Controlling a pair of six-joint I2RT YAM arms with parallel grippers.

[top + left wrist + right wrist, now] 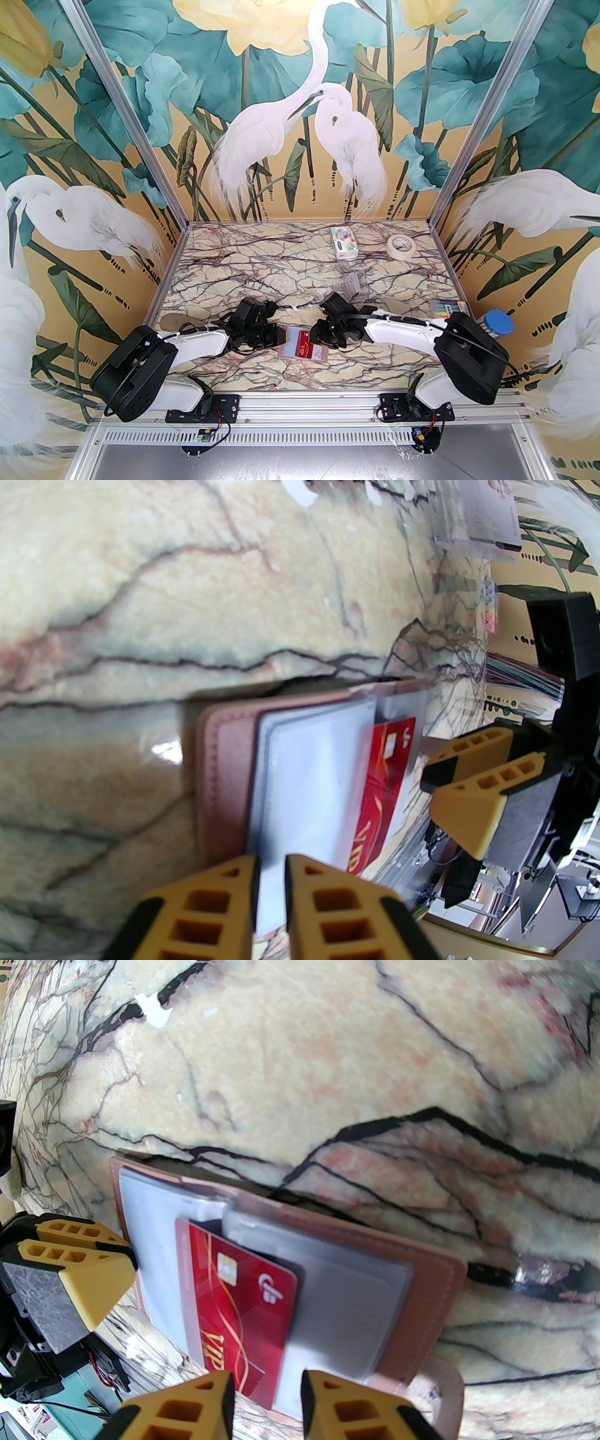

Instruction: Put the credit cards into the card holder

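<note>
The dusty-pink card holder [323, 355] lies open on the marble table between both grippers, its clear sleeves facing up [424, 1288] [225, 770]. A red card [243, 1307] [382, 780] [300, 348] sits partly inside a clear sleeve, its near end sticking out. Pale blue [145, 1246] and grey [347, 1297] panels show through other sleeves. My left gripper [271, 873] [276, 335] is shut on the pale sleeve edge at the holder's left side. My right gripper [267, 1389] [321, 338] stands open over the red card's protruding end, not clasping it.
A colourful tissue pack [344, 241] and a tape roll [401, 245] lie at the back. The clear plastic stand [349, 283] is just behind the right gripper. A striped flat item [449, 307] and a blue-lidded jar [498, 323] sit at the right edge.
</note>
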